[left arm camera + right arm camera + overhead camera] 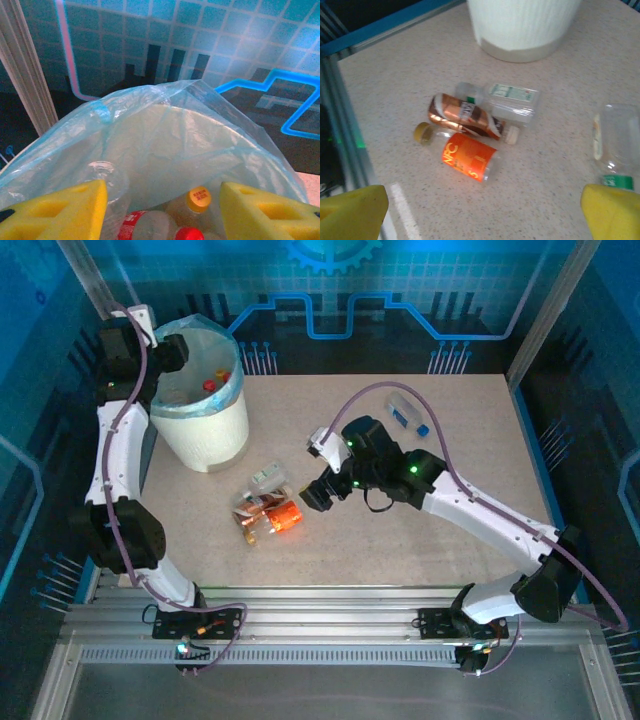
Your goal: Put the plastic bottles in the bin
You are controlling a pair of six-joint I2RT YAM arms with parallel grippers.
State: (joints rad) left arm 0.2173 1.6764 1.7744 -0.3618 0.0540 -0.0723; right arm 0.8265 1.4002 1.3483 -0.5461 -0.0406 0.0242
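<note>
**A:** So, how far along is the job?

**B:** Partway, I'd judge. Nearest the arm bases, 3 bottles lie in a cluster on the surface (pixel 400 550). The orange-label bottle (pixel 469 159) is at the front. The brown-label bottle (pixel 465 117) touches it from behind. The clear bottle with the green-and-white label (pixel 512 100) lies just past those 2.

**A:** Anything else out?

**B:** Yes. Farther back, the blue-cap bottle (pixel 405 415) lies well away from everything, near the far edge. That makes 4 to collect.

**A:** And what's done?

**B:** The bin (pixel 205 435) stands at the far left corner of the surface. Inside its blue bag (pixel 200 130) are several bottles, among them a yellow-cap bottle (pixel 199 199) and a red-cap bottle (pixel 189 234).

**A:** Where are the arms?

**B:** The right arm reaches forward and left, bent at the elbow. The right end effector (pixel 318 495) hovers just right of the cluster, above the surface and touching nothing. From its wrist camera its yellow pads (pixel 352 207) are spread wide with nothing between them. It looks lined up for a pick, though I can't tell which bottle.

**A:** And the left?

**B:** The left arm is stretched up and back. The left end effector (pixel 162 200) hangs over the mouth of the bin, pointing mostly sideways across it. Its jaws are parted and empty, and only the binned bottles show through the gap.
</note>
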